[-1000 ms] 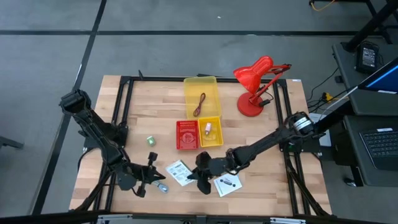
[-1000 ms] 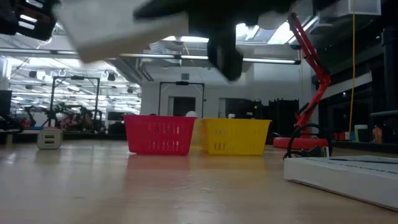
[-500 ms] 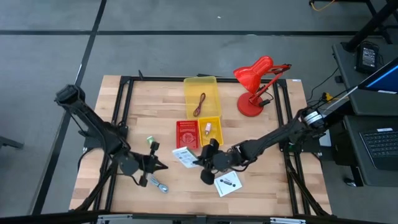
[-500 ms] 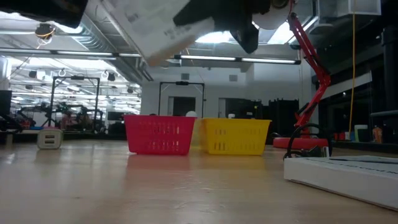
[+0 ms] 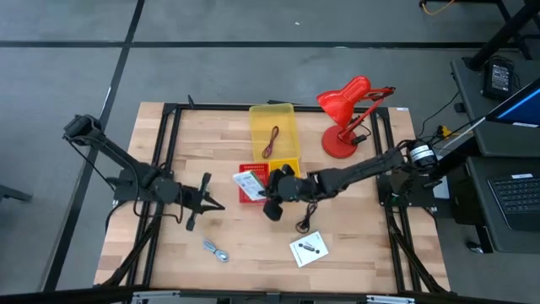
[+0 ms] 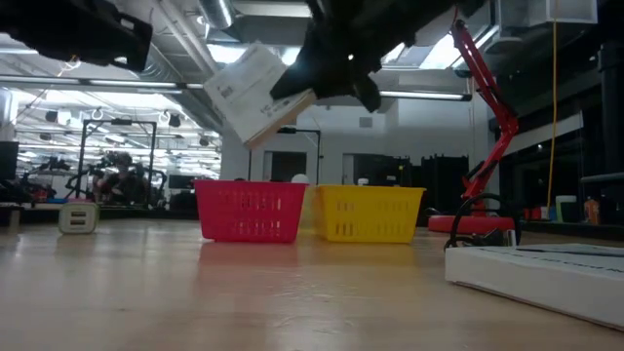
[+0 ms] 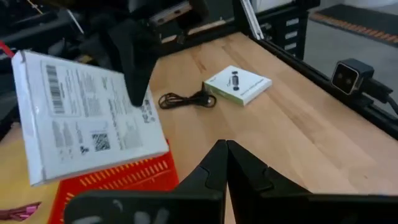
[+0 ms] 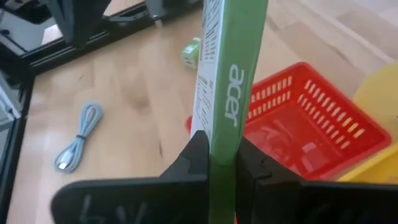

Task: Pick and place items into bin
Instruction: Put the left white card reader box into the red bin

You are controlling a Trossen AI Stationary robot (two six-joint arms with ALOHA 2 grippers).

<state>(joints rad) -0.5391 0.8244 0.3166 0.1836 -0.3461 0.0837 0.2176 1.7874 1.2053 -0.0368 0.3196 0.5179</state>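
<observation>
My right gripper (image 5: 272,192) is shut on a white printed packet (image 5: 247,180) with a green "acer" edge and holds it in the air over the red basket (image 5: 253,192). My left gripper (image 5: 205,203) is shut and empty, hovering left of the baskets, and shows in the left wrist view (image 7: 225,149). A second white packet (image 5: 309,247) and a black cable (image 5: 304,221) lie flat on the table. A coiled light blue-grey cable (image 5: 215,251) lies near the table's near edge. A dark red cord (image 5: 270,141) lies in the large yellow bin (image 5: 285,118). A small green-and-white piece (image 8: 193,51) rests on the wood. My right gripper pinches the packet between its two fingers (image 8: 198,155), one on each flat face, with the green edge (image 8: 231,112) running out past them. It comes roughly level from the table's right. The packet is lifted clear and tilted (image 6: 252,93), above the red basket.
A small yellow basket (image 5: 285,177) stands right of the red one. The big red desk lamp (image 5: 346,114) stands at the far right corner. A black frame (image 5: 169,110) borders the table. Bare wood (image 5: 371,245) lies at the near right.
My right gripper has risen and carried the packet from the near part of the table toward the far edge, over the red basket, and the packet has tipped. My left gripper has moved up and away from the light blue-grey cable toward the far edge; the cable has stayed in place.
</observation>
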